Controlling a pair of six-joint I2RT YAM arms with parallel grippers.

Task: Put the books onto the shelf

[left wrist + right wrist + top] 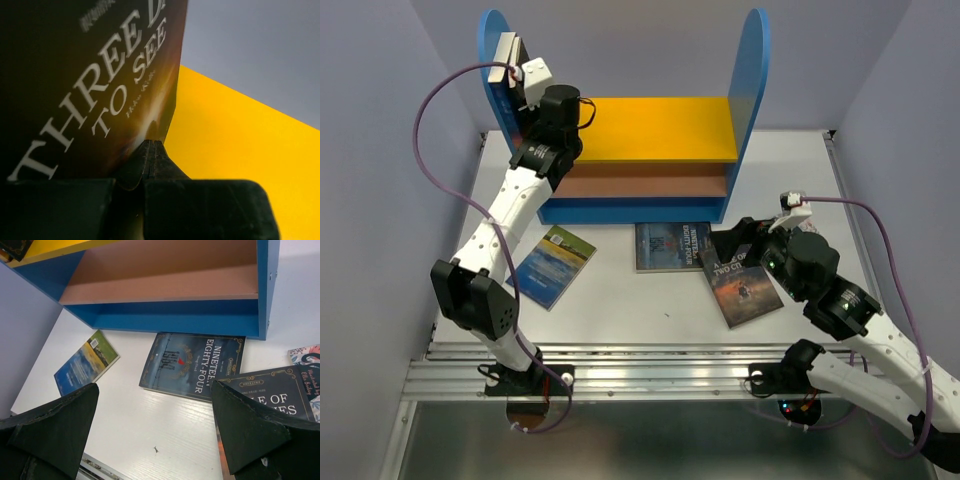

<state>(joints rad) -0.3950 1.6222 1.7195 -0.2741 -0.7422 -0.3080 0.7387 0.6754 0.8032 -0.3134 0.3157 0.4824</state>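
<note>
Top cam overhead, looks down; wrist cams close-up; all share shelf [660, 130].

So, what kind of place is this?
Probably a robot test cell, not a home: plain walls close around a white table, and the left arm and right arm stand on a metal rail.

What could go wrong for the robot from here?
The closed left gripper pushes against a dark book standing upright over the yellow board, beside the blue side panel; with nothing on its other side, it might topple once the gripper moves away. The open right gripper hovers over a thin book lying flat on the table; it might slide instead of lifting, maybe into the neighbouring book.
</note>
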